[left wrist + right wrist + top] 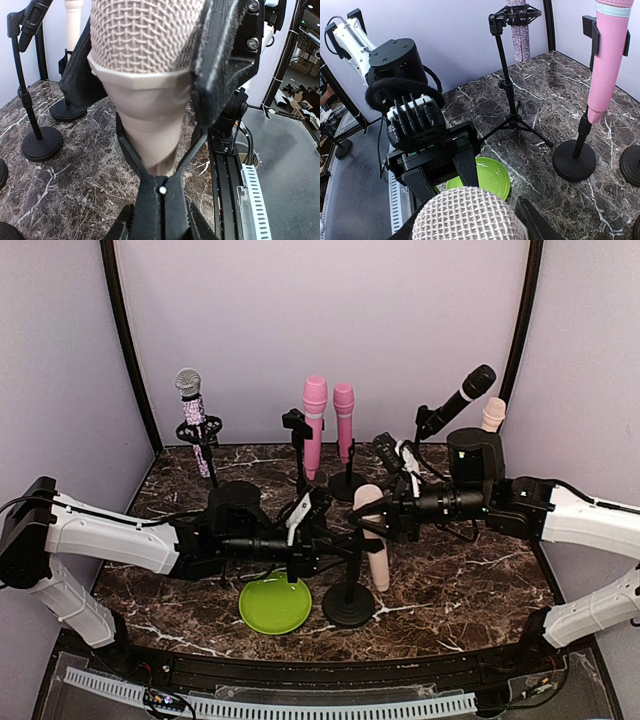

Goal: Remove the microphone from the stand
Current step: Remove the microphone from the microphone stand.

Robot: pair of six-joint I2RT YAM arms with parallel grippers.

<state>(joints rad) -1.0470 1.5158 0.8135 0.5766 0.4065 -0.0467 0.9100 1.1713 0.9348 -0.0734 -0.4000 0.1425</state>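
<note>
Here the right end effector [383,512] grips the microphone [142,60] by its mesh head.

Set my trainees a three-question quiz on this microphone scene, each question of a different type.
1. True or false: the beige microphone is already free of its clip.
2. The right gripper has its fingers either side of: A) the beige microphone's mesh head B) a pink microphone C) the black microphone.
3. Fill in: the plate beside the stand is ___.
Key: 1 false; 2 A; 3 green.
</note>
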